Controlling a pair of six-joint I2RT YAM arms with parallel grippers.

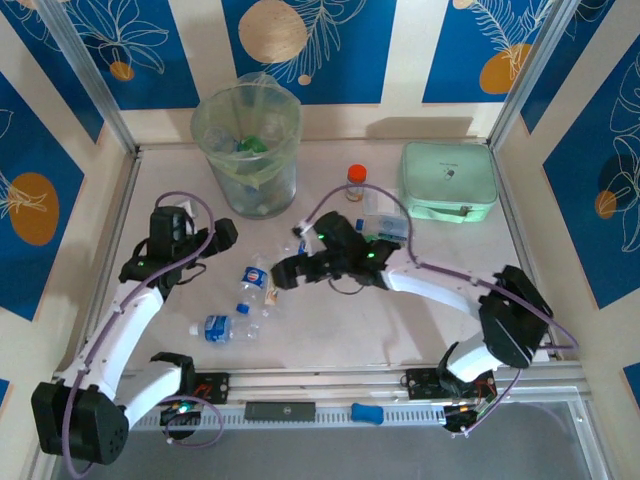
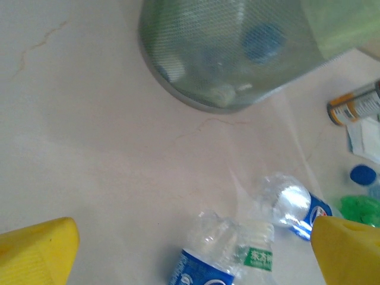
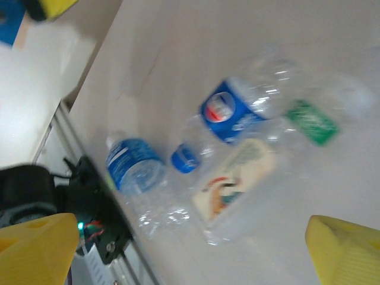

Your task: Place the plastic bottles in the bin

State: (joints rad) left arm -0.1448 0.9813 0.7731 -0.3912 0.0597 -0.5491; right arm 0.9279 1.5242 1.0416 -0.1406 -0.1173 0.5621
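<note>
Several plastic bottles (image 1: pixel 252 290) are being shown lying on the tabletop (image 1: pixel 400 320) in a loose cluster left of centre. They are crushed and clear, with blue labels. An exact count is not being given, as the clear bodies are blending into the pale surface. One blue-labelled bottle (image 1: pixel 215 327) is lying at the near side of the cluster.

More bottles are being glimpsed inside the bin (image 1: pixel 215 165), which is standing upright at the far left. Its contents are being blurred by the translucent wall and liner, with only blue and green patches being made out.

The right pincer (image 3: pixel 191 234) is being held with fingers wide apart and nothing clamped, above the blur-smeared bottles. Its yellow fingertips (image 3: pixel 35 252) are being cut off by the frame edges. From above it is being seen just right of the cluster.

The left pincer (image 2: pixel 195 240) is likewise being held apart and empty, over bare tabletop, with the bin's base being cropped at the top. An orange-capped jar (image 1: pixel 356 182) and a mint-green case (image 1: pixel 448 182) are standing at the far right, well apart from the cluster.
</note>
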